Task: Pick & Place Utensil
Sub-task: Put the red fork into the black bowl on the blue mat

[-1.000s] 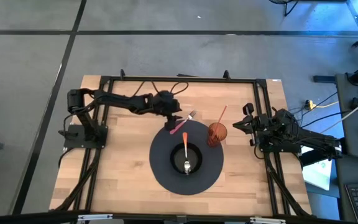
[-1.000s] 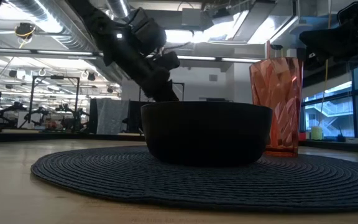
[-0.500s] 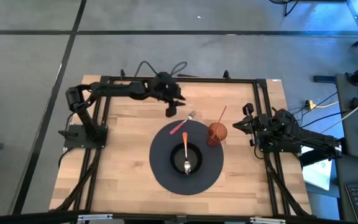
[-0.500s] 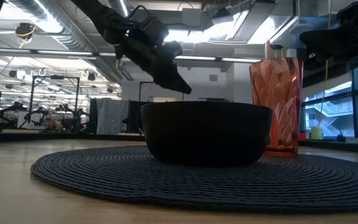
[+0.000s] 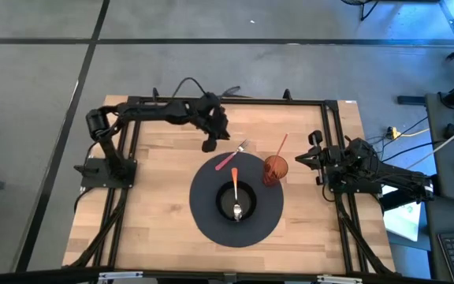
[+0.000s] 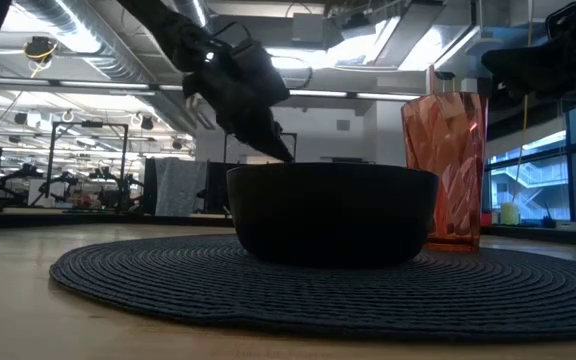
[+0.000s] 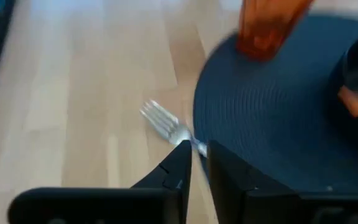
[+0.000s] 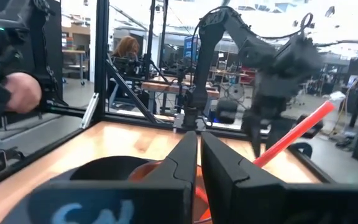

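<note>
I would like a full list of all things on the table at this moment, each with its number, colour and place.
Placemat: one, dark, round, centre of the table.
Bowl: one, black, on the placemat.
Spoon: one, orange handle, lying in the bowl.
Cup: one, orange, on the placemat's edge nearest the right arm.
Straw: one, red, standing in the cup.
Fork: one, red handle, lying across the placemat's far edge.
Left hand: shut, empty, beside the fork.
Right hand: shut, empty, at the table's right side.
</note>
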Robot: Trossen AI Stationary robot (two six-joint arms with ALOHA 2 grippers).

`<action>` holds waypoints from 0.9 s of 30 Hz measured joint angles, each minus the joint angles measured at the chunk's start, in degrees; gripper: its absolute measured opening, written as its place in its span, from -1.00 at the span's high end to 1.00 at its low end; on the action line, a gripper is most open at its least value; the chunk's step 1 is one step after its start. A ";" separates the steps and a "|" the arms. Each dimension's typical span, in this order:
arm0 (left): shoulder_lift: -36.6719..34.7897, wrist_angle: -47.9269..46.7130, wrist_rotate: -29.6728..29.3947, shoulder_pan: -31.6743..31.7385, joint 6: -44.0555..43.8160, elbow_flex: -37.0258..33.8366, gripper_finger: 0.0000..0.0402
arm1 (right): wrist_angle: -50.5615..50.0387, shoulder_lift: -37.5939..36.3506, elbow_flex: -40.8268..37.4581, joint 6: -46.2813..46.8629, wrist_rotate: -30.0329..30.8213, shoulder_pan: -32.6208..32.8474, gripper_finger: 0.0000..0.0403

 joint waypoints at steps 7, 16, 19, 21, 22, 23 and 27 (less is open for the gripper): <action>2.85 0.75 -5.37 -5.60 8.47 -0.02 0.98 | 0.53 -0.02 0.00 -3.02 0.20 0.00 0.88; 7.13 0.33 -4.80 -6.73 11.33 -0.02 0.99 | 0.44 -0.01 0.00 -3.69 0.50 0.00 0.88; 8.85 0.29 -4.98 -7.62 11.35 -0.04 0.99 | 0.47 0.00 0.00 -3.70 0.48 0.00 0.88; 9.56 0.28 -5.47 -8.42 11.53 -0.04 0.99 | 0.44 0.00 0.00 -3.70 0.50 0.00 0.88; 9.65 0.32 -5.94 -8.90 11.71 -0.07 0.99 | 0.44 -0.01 0.00 -3.68 0.48 0.00 0.88; 9.70 0.58 -6.81 -9.45 11.90 -0.07 0.99 | 0.44 -0.02 0.00 -3.70 0.49 0.00 0.88; 10.37 0.64 -8.45 -11.67 12.79 -0.07 0.99 | 0.44 -0.01 0.00 -3.69 0.48 0.00 0.88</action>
